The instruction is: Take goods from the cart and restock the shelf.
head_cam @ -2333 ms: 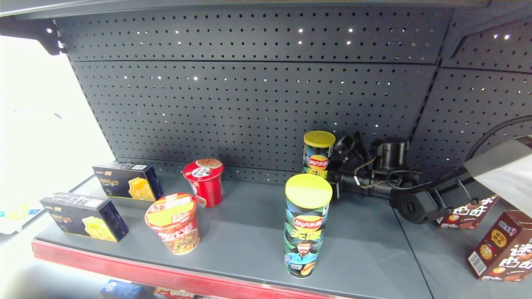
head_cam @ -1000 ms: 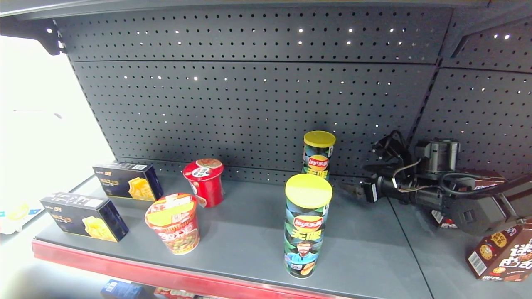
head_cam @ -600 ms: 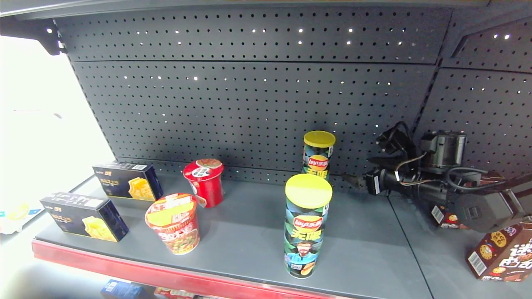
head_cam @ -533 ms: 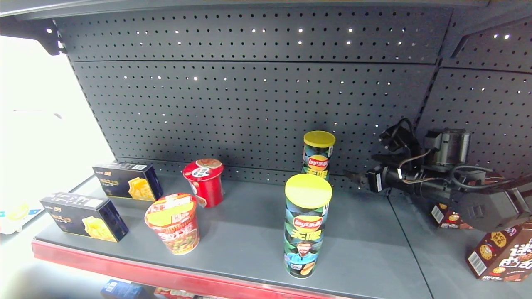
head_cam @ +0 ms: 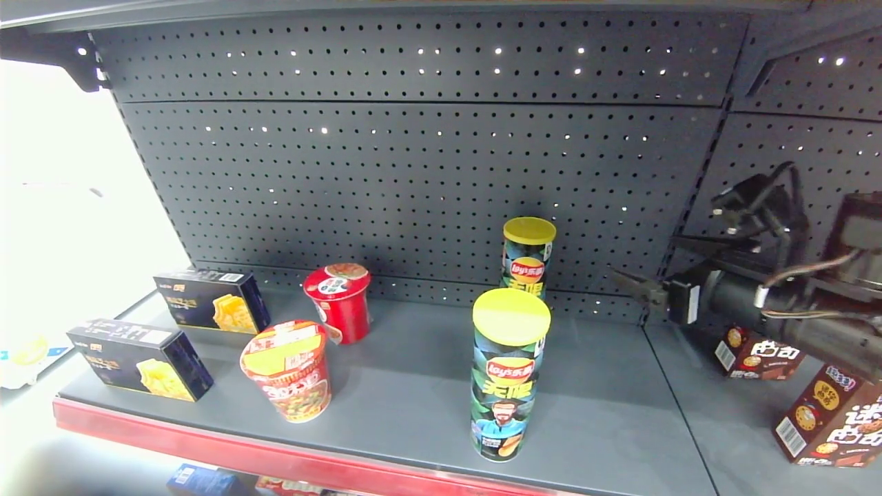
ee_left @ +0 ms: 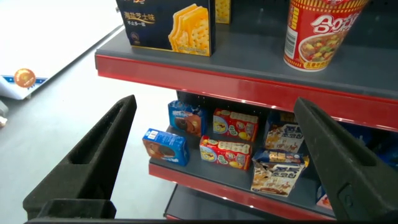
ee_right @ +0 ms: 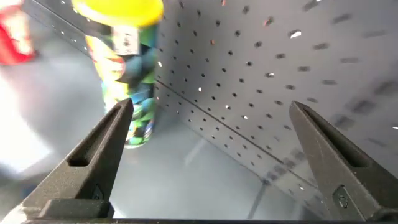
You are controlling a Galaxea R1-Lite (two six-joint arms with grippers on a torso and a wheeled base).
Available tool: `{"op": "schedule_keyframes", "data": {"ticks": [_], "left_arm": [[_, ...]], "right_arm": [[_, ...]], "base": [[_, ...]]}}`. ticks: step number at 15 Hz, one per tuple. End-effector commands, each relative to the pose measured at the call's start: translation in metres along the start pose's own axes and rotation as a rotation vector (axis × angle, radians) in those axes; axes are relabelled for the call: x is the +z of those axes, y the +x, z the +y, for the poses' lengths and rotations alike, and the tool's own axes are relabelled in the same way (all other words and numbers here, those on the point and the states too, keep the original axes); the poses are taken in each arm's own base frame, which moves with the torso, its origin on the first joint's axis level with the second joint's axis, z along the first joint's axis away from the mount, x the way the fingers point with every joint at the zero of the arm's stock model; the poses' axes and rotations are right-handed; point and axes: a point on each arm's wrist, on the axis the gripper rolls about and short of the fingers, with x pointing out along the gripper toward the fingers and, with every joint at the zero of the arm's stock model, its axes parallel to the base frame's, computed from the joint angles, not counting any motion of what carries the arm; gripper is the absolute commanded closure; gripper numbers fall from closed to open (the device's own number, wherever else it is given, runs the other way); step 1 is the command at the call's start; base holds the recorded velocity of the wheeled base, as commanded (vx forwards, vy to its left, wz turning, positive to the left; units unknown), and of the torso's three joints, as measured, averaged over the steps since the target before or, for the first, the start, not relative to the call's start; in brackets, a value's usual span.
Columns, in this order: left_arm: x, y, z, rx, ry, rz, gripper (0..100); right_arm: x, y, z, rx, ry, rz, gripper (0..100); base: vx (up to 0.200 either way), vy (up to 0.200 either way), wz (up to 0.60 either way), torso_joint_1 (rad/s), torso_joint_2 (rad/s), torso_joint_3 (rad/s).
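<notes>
Head view: right pincer point(head_cam: 644, 260), released and empty, near rear can point(head_cam: 528, 256); placement seems done, cart pickup next.

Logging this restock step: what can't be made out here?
Head view: brown box cut off by the right edge; smaller brown box partly behind the right arm.
Right wrist view: rear chip can blurred, lid cut by the edge.
Left wrist view: noodle cup cut by the edge.

Pale floor point(ee_left: 56, 106), small orange object point(ee_left: 24, 77)
</notes>
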Motion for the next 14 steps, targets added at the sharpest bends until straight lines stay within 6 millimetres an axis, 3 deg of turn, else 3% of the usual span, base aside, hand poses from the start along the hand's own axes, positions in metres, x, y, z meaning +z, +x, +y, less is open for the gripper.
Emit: {"op": "schedule_keyframes", "data": {"ticks": [1, 5, 7, 11, 14], "left_arm": [[0.0, 0.0, 0.0, 0.0, 0.0, 0.002, 0], [0.0, 0.0, 0.0, 0.0, 0.0, 0.002, 0], [0.0, 0.0, 0.0, 0.001, 0.0, 0.002, 0], [0.0, 0.0, 0.0, 0.001, 0.0, 0.002, 0], [0.0, 0.0, 0.0, 0.001, 0.0, 0.002, 0]], "right_arm": [[0.01, -0.09, 0.005, -0.024, -0.011, -0.134, 0], [-0.019, -0.172, 0.009, -0.131, -0.019, -0.183, 0], [-0.052, -0.207, 0.016, -0.266, -0.012, -0.114, 0], [-0.103, -0.246, 0.042, -0.514, 0.026, -0.002, 0], [-0.123, -0.26, 0.052, -0.619, 0.128, -0.012, 0]], "base": [[0.0, 0.0, 0.0, 0.0, 0.0, 0.0], [0.0, 0.0, 0.0, 0.0, 0.0, 0.0], [0.0, 0.0, 0.0, 0.0, 0.0, 0.0], [0.0, 0.0, 0.0, 0.0, 0.0, 0.0], [0.0, 0.0, 0.0, 0.0, 0.0, 0.0]]}}
